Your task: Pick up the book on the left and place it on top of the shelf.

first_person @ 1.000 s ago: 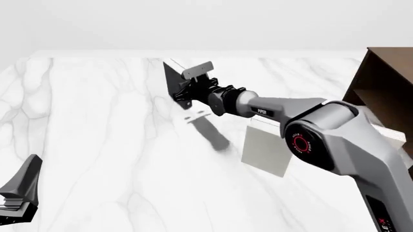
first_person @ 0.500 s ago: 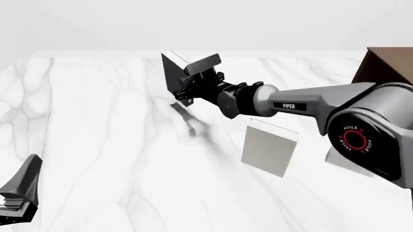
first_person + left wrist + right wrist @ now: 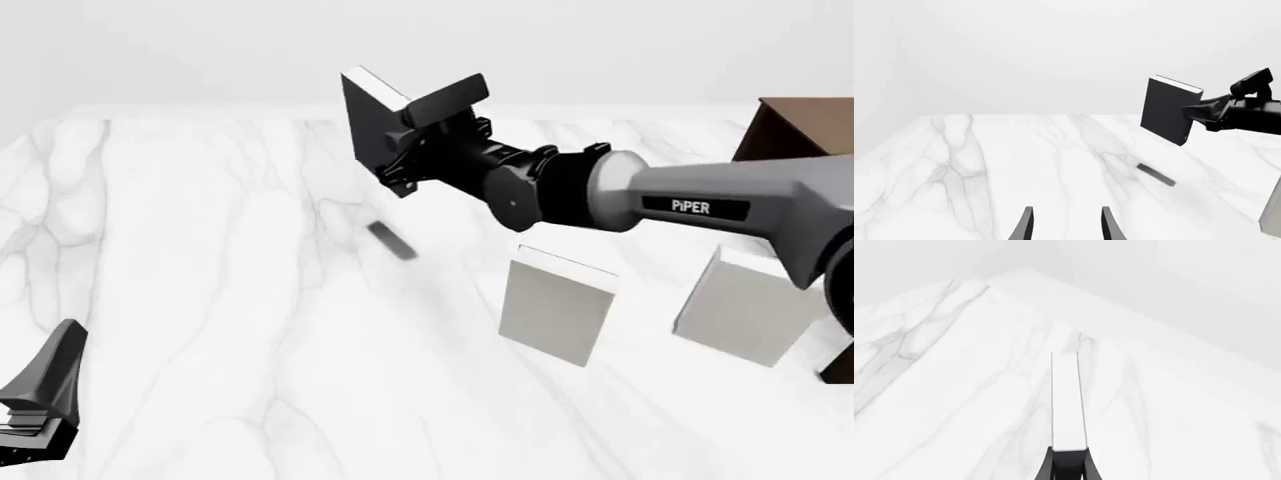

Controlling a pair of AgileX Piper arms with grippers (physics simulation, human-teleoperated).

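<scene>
The book (image 3: 370, 122), black-covered with white page edges, hangs in the air above the far middle of the table. My right gripper (image 3: 407, 140) is shut on it, reaching in from the right. In the left wrist view the book (image 3: 1166, 109) floats well above its shadow on the table, with the right gripper (image 3: 1201, 112) clamped on its side. The right wrist view looks along the book's white page edge (image 3: 1067, 400), held between the fingers (image 3: 1054, 471). The dark brown shelf (image 3: 801, 135) stands at the far right edge. My left gripper (image 3: 1066, 227) is open and empty, low at the front left.
Two light grey-white books stand on the marble table, one (image 3: 558, 305) right of centre and one (image 3: 747, 305) nearer the shelf. An edge of a grey book (image 3: 1271, 220) shows in the left wrist view. The left arm's dark part (image 3: 40, 400) sits at the front-left corner.
The right gripper has carried the book higher and slightly right. The forearm has swung up, uncovering the second grey book. The left arm has stayed still.
</scene>
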